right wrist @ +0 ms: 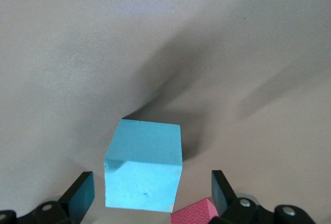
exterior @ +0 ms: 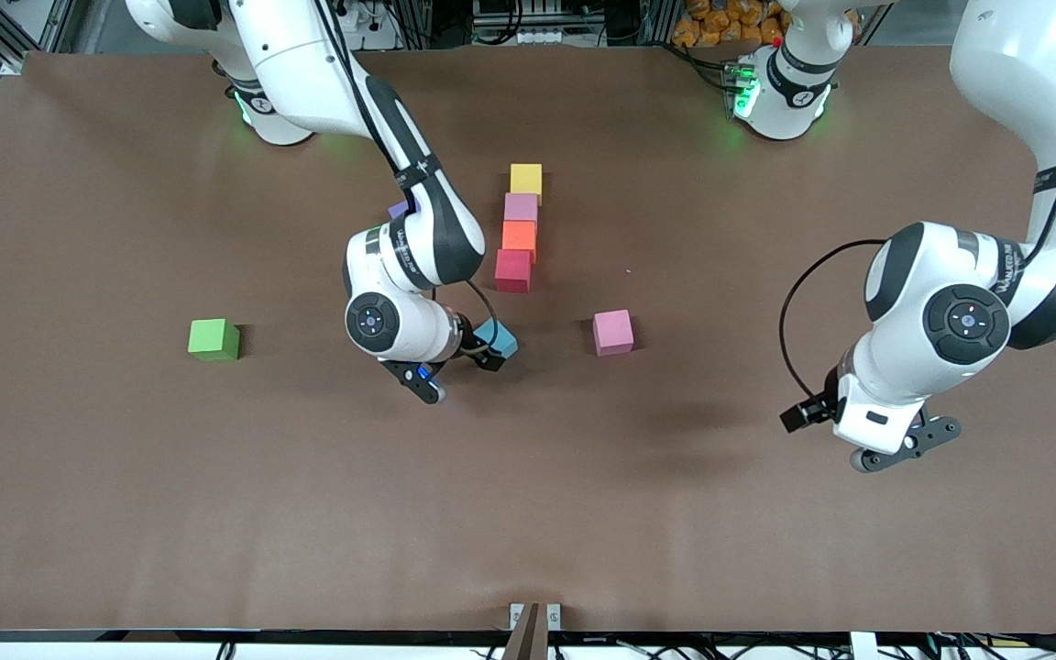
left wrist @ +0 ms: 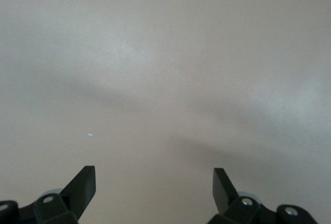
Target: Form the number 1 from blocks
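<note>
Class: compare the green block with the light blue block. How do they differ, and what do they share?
The green block sits alone toward the right arm's end of the table. The light blue block lies between the open jaws of the right gripper, which are apart from its sides. They differ in colour. Both are same-sized cubes outside the column.

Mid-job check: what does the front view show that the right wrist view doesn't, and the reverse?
Front view only: the column's yellow block, pink block and orange block; the green block; a purple block mostly hidden by the right arm; the left gripper waiting over bare table.
Right wrist view only: the right gripper open, fingers apart either side of the light blue block.
Both: that light blue block, and likely the crimson block.
</note>
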